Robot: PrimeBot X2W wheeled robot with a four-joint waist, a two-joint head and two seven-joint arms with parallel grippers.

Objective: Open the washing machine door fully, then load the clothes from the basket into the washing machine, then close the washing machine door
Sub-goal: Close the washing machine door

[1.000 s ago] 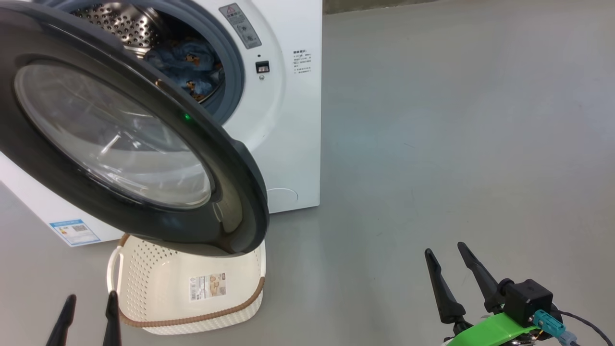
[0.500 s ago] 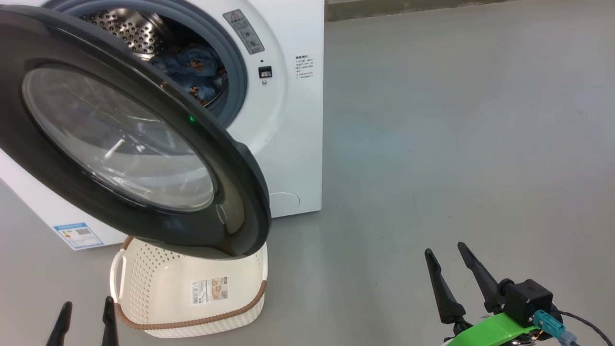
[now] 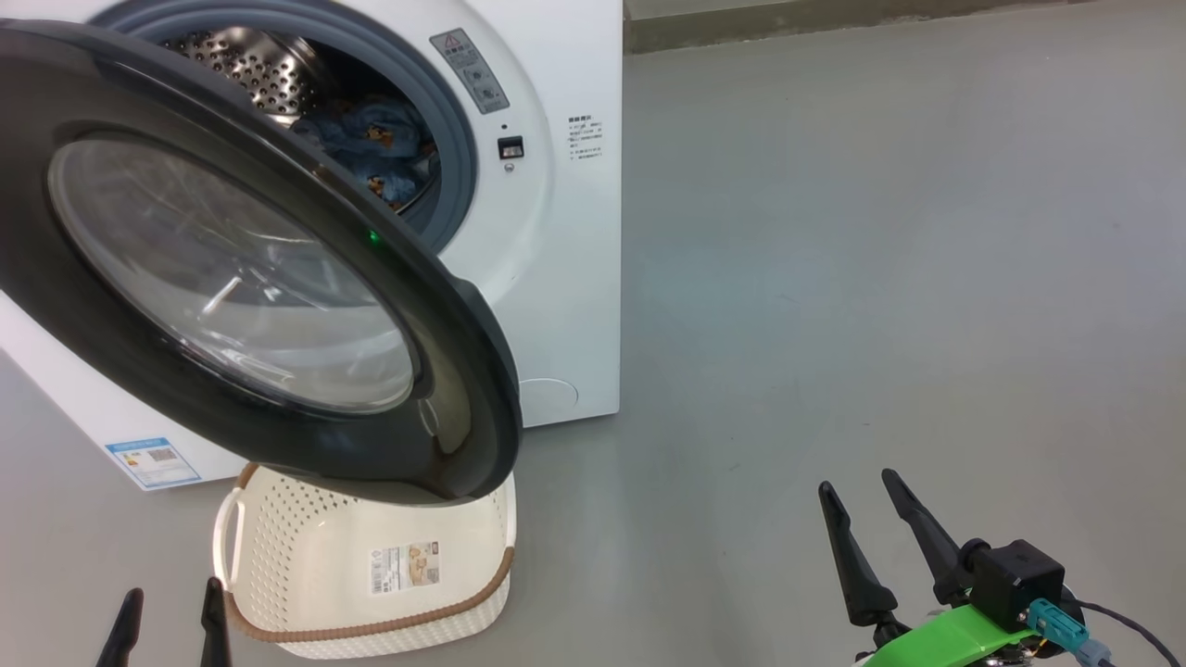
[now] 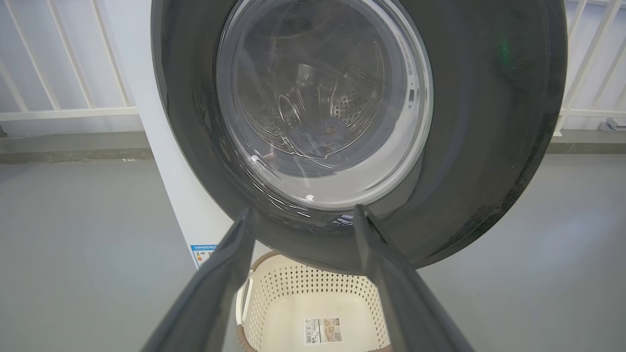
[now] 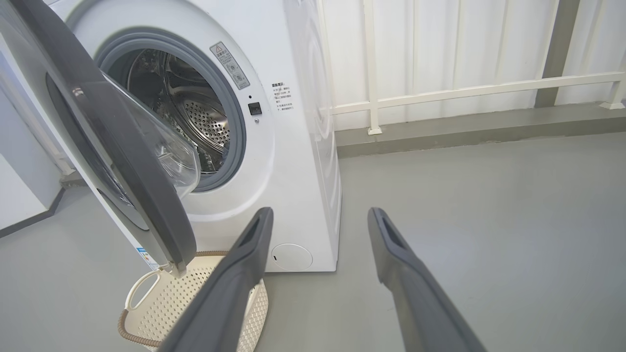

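Change: only the head view is shifting; things are staying put.
Clothes (image 3: 371,153): lying inside the washing machine (image 3: 574,278), far left.
Basket (image 3: 306,565): sitting emptied beneath the washing machine door (image 3: 463,389).
Left gripper (image 3: 174,593), right gripper (image 3: 857,482): spread, carrying nothing.
Remaining: likely closing the door.

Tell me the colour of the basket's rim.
The basket rim is brown, woven-look; clearest in the head view.

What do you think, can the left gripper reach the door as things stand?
Probably yes: the open left gripper faces the door head-on with nothing between them; the basket sits lower, under the door's edge.
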